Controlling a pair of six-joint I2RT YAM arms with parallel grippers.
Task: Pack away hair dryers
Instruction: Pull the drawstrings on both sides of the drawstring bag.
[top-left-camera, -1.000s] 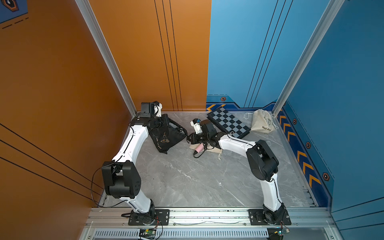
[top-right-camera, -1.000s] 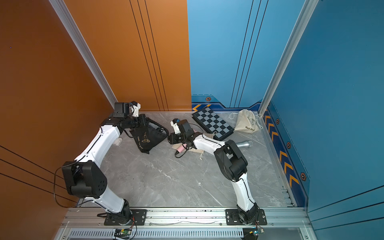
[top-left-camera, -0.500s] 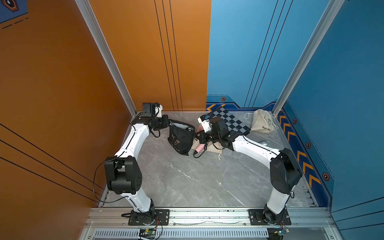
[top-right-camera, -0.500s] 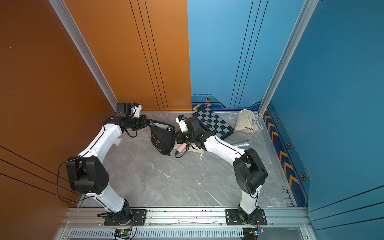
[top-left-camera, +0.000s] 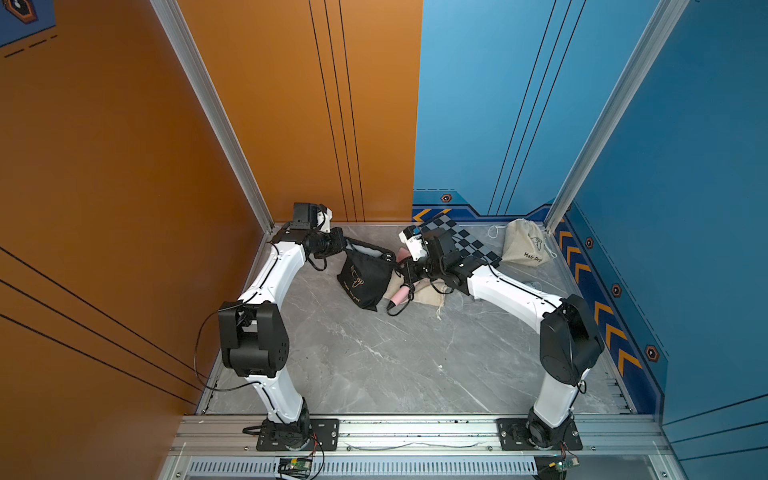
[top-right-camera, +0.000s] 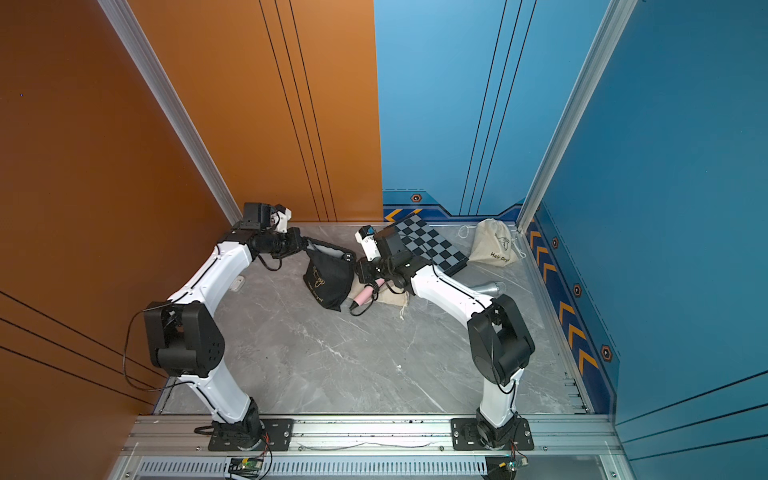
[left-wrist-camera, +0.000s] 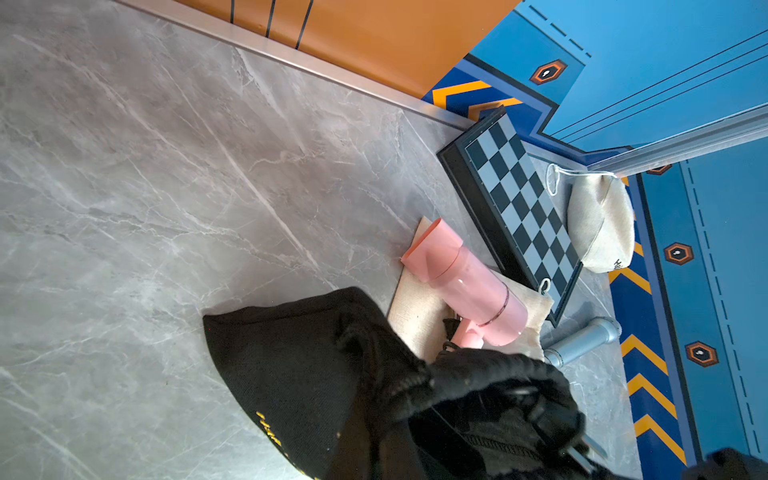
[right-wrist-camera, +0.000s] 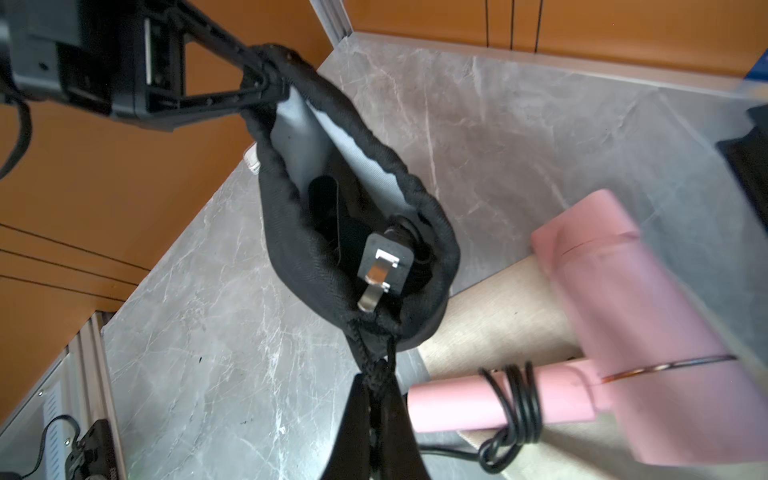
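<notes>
**Fig.** Both arms at the black bag (top-left-camera: 365, 278), seen from top and wrist views.

**(a) Grips.** L: left gripper (top-left-camera: 345, 247), fingers pressed together on the bag's rim on the orange-wall side; the right wrist view (right-wrist-camera: 266, 81) shows the pinch clearly. R: right gripper (top-left-camera: 400, 268), fingers closed on the gathered rim and drawstring on the opposite side (right-wrist-camera: 376, 386). The bag hangs between the two, its mouth pulled into a long slot.

**(b) Contents.** A black plug (right-wrist-camera: 384, 266) sticks up in the mouth. The dark form under it is too dim to identify.

**(c) Task item.** The pink dryer (left-wrist-camera: 469, 286) lies on its side on a flat beige bag (left-wrist-camera: 419, 307) on the table (top-left-camera: 374, 365), just beside the black bag, cord wrapped round its handle.

**(d) Change vs. 1 s ago.** The black bag then lay by the left gripper, near the orange wall, with the right gripper already closed on its rim, near the pink dryer. At approx. 0.5 s ago the bag was nearer centre. Both grippers still hold it. The right arm's elbow has swung out toward the blue wall. The pink dryer is unmoved.

**(e) Background.** Chessboard (top-left-camera: 469, 245), stuffed beige bag (top-left-camera: 525, 249) and silver-grey microphone (top-right-camera: 490, 287), all as before.
</notes>
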